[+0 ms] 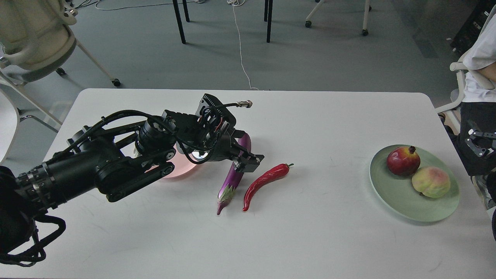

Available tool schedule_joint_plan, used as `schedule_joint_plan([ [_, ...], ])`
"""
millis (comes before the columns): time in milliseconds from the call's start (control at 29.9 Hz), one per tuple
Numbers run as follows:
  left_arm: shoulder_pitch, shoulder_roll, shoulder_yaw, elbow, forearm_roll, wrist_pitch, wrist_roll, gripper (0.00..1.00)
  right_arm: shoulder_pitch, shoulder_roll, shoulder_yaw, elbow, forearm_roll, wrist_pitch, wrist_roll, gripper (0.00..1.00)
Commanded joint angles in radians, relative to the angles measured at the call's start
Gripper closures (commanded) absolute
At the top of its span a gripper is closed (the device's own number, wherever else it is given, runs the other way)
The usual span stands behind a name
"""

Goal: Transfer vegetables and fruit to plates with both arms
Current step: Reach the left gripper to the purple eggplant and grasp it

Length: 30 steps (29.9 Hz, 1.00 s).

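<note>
Eggplant [234, 176] lies nearest us among the loose vegetables, on the white desk [310, 240] a little left of its middle. Its long axis runs almost straight from near to far with a slight lean to the right; the pale calyx end points toward the near edge and the rounded purple end toward the far edge. Just to its right, close but apart, we see the red chili [264, 181], its pointed tip toward the near edge and its green stem aimed at the far right, so it slants more than the eggplant.

Over by the desk's right edge sits the pale green plate [403, 201]. It holds the peach [431, 182] on its nearer right part and the pomegranate [403, 161] just behind and left of it, the two touching or nearly so.

Our left arm reaches in from the left edge, and our left claw [244, 159] is above the eggplant's upper half; we cannot tell whether its fingers [250, 162] already press on the purple body. Behind the arm, the pale pink plate [182, 168] shows only in part, and we see nothing on the part in view.

Our right claw is partly in sight at the right edge of the view.
</note>
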Motion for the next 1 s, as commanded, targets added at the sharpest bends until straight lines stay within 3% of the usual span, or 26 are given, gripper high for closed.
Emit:
schedule_joint_plan([
  [0, 0.005, -0.017, 0.016, 0.06, 0.006, 0.0, 0.005, 0.11, -0.001, 0.0, 0.003, 0.0, 0.0, 0.0, 0.0, 0.01],
  [200, 0.012, -0.017, 0.101, 0.063, 0.0, 0.0, 0.005, 0.16, -0.001, 0.0, 0.003, -0.003, -0.008, 0.0, -0.003, 0.01],
  [367, 0.013, -0.027, 0.114, 0.087, -0.001, 0.0, 0.005, 0.26, 0.001, -0.003, 0.006, -0.003, -0.008, 0.0, -0.002, 0.01],
  [735, 0.025, -0.028, 0.119, 0.098, -0.001, 0.0, 0.009, 0.33, 0.002, -0.011, 0.012, -0.003, -0.008, 0.0, -0.003, 0.01],
  [868, 0.027, -0.027, 0.121, 0.101, -0.001, 0.0, 0.009, 0.47, 0.002, -0.011, 0.015, -0.003, -0.008, 0.0, -0.003, 0.01],
  [968, 0.025, -0.028, 0.125, 0.101, -0.003, 0.0, 0.009, 0.67, 0.002, -0.011, 0.015, -0.003, -0.008, 0.0, -0.003, 0.01],
])
